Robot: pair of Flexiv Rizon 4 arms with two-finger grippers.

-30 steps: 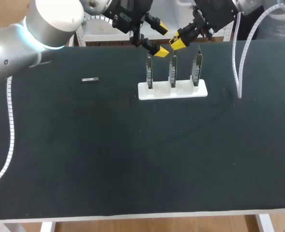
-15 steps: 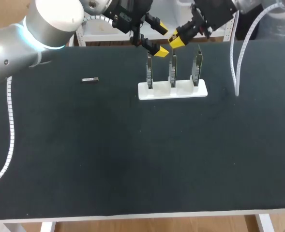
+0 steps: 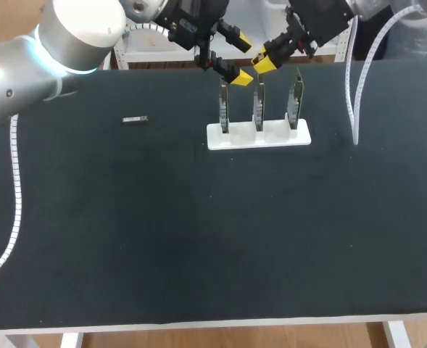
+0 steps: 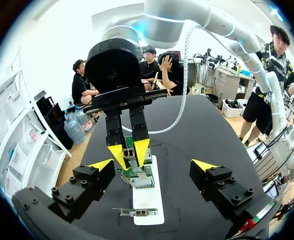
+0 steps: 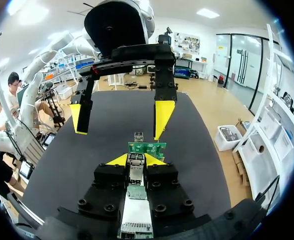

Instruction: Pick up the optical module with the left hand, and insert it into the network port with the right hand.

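My right gripper [image 3: 262, 61] is shut on a small metal optical module [image 5: 136, 172], which shows between its yellow tips in the right wrist view. It hovers just above the middle one of three upright network cards [image 3: 258, 107] on a white stand [image 3: 256, 136]. The card's green top edge [image 5: 147, 147] lies directly ahead of the module. My left gripper [image 3: 236, 59] stands open and empty, close beside the right one, above the left card [image 3: 224, 109]. In the left wrist view, the right gripper [image 4: 129, 150] hangs between my open left fingers [image 4: 102, 167].
A second small metal module [image 3: 135, 119] lies flat on the black table [image 3: 199, 232], left of the stand. The third card [image 3: 294, 105] stands at the right end of the stand. White cables hang along both arms.
My right gripper has stayed almost still with the module. The left arm has not moved.
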